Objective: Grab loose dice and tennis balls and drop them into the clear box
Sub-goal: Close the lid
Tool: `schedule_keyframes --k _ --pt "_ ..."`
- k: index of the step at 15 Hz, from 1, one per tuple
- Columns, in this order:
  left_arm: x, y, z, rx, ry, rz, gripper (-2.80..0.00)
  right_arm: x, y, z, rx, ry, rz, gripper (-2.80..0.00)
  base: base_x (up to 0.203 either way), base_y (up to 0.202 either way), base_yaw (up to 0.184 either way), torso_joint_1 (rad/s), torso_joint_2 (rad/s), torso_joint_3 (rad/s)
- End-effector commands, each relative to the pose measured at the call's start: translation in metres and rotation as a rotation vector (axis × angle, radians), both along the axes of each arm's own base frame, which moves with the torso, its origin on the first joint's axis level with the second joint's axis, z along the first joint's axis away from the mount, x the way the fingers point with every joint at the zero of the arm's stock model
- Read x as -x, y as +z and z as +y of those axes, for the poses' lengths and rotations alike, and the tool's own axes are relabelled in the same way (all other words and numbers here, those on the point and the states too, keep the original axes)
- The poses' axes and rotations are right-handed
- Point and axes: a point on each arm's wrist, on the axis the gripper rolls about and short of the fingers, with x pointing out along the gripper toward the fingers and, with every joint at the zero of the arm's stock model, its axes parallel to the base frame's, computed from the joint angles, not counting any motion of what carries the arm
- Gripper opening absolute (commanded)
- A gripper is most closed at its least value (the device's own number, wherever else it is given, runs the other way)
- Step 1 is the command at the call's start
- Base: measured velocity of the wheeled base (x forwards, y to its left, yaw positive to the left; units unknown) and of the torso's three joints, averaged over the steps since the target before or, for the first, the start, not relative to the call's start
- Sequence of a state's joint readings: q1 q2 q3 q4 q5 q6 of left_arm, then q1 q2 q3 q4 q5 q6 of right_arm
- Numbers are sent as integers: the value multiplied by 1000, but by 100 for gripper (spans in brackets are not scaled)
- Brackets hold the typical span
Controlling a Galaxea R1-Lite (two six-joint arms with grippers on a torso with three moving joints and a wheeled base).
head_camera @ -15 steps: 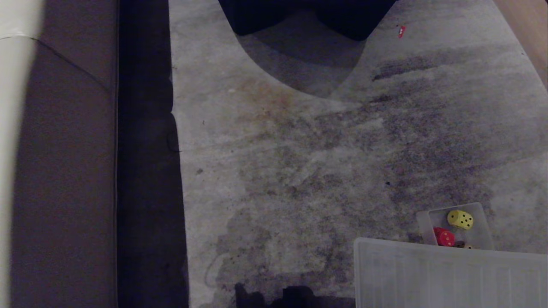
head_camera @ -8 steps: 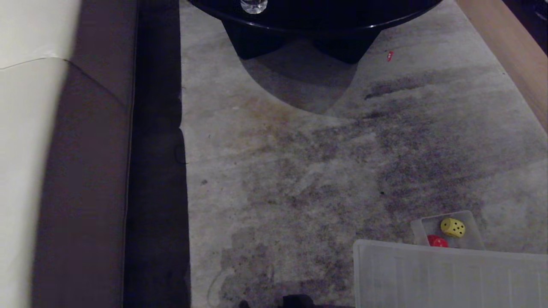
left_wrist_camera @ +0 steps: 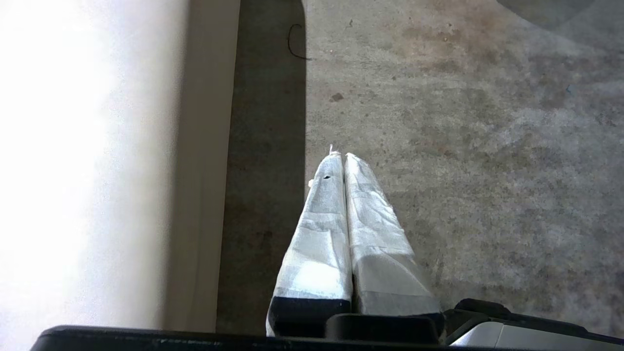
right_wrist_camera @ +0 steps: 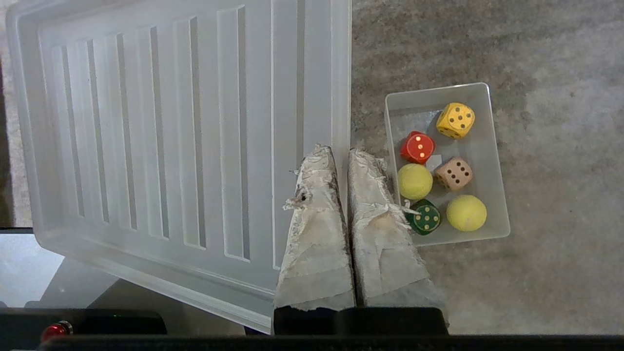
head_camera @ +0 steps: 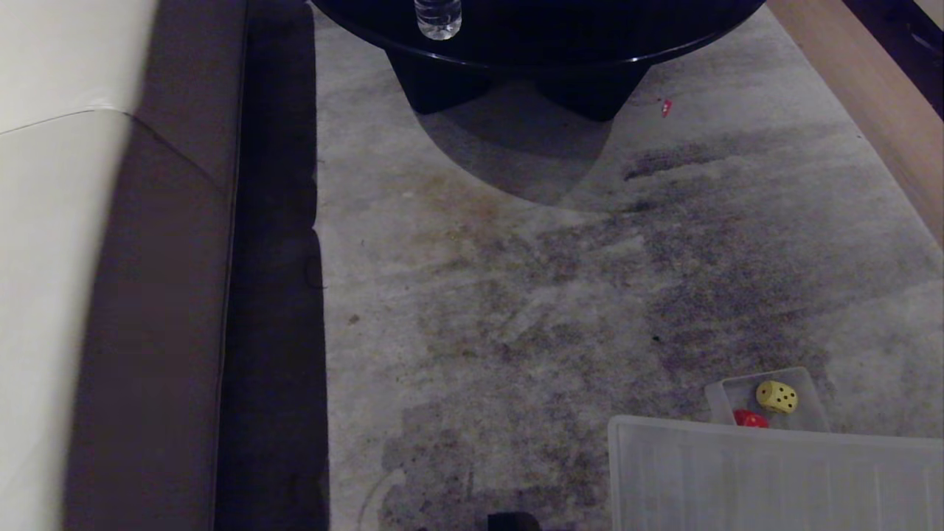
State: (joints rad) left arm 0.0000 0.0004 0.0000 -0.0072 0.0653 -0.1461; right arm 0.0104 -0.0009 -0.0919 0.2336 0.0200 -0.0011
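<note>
1. Head view: you're looking down at a stained grey carpet (head_camera: pixel 516 295). The clear box (head_camera: pixel 815 413) sits on it at lower right, with the yellow die (head_camera: pixel 776 396) and part of the red die (head_camera: pixel 751 419) visible inside. A flat ribbed lid (head_camera: pixel 774 479) hides the box's near end. A black surface (head_camera: pixel 546 29) stands at the far end, with a clear bottle (head_camera: pixel 438 18) on it. A sofa (head_camera: pixel 88 295) runs down the left side. Neither arm shows here.
2. Left wrist view: the left pincer (left_wrist_camera: pixel 344 156) hangs above bare carpet beside the sofa edge. Its taped fingers (left_wrist_camera: pixel 324 219) are pressed together, nothing between them.
3. Right wrist view: the right pincer (right_wrist_camera: pixel 341 148) is closed and empty, with its tips over the gap between the lid's edge and the box. You can see the full box contents here:
   - yellow die (right_wrist_camera: pixel 455 120), red die (right_wrist_camera: pixel 418 147) and brown die (right_wrist_camera: pixel 453 173)
   - a dark green die (right_wrist_camera: pixel 425 218), partly behind one finger
   - two tennis balls (right_wrist_camera: pixel 415 181), the second one (right_wrist_camera: pixel 466 213) in the corner by the green die
   - all of it lies loose on the box floor, and no dice or balls show on the carpet around it
   The lid (right_wrist_camera: pixel 170 136) rides with the robot above the carpet.
</note>
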Motion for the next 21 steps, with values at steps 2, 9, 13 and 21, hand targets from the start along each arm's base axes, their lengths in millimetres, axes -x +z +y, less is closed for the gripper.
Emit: schedule_keyframes --k 2,9,13,21 --pt "0 0 0 1 1 0 -280 0 0 0 0 2 3 -280 0 0 0 0 0 0" --pt "0 0 0 1 1 0 -280 0 0 0 1 0 3 -280 -172 0 0 5 2 4" --pt "0 0 0 1 1 1 -280 0 0 0 1 0 3 -280 -153 0 -2 2 -1 2" --pt "0 0 0 1 1 -1 -280 0 0 0 -1 0 3 -280 0 0 0 0 0 0"
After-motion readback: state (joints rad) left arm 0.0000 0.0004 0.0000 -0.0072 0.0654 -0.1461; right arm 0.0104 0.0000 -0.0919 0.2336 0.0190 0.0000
